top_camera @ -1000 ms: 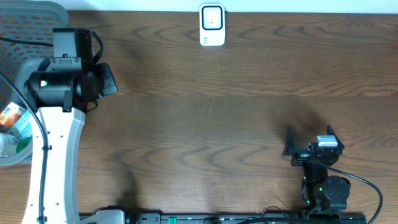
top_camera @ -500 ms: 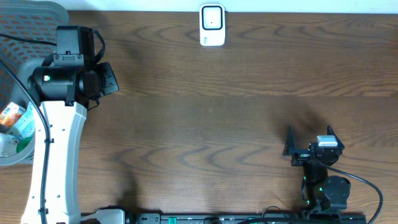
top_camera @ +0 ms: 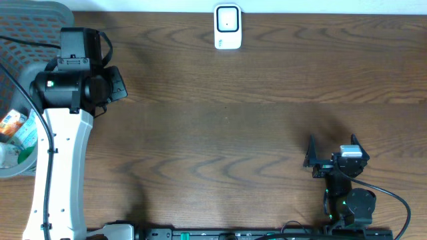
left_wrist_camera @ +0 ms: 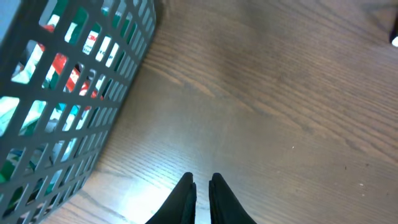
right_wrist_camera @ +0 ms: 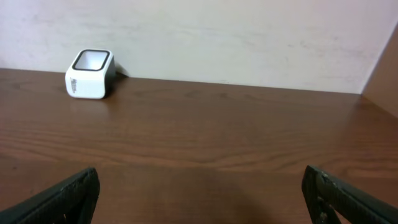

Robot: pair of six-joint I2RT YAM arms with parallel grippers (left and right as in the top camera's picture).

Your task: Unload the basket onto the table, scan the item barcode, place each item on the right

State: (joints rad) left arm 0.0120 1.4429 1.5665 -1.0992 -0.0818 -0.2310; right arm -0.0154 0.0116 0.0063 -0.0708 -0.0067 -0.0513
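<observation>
Several colourful packaged items (left_wrist_camera: 68, 68) lie inside a grey mesh basket (left_wrist_camera: 118, 99) at the left of the left wrist view. The basket (top_camera: 30, 20) fills the table's far left corner in the overhead view. My left gripper (left_wrist_camera: 201, 182) hangs over bare wood just right of the basket, its fingers shut with nothing between them. The white barcode scanner (top_camera: 227, 27) stands at the far edge, centre, and also shows as scanner (right_wrist_camera: 91, 74) in the right wrist view. My right gripper (top_camera: 331, 150) rests near the front right, open and empty, facing the scanner.
More packets (top_camera: 15, 128) and a white round container (top_camera: 10, 163) sit at the left edge beside the left arm (top_camera: 63, 147). A pale wall (right_wrist_camera: 249, 37) rises behind the scanner. Brown wood (top_camera: 227, 133) lies between the two arms.
The left arm has shifted slightly toward the far edge and to the right, then held still. The right arm has not moved.
</observation>
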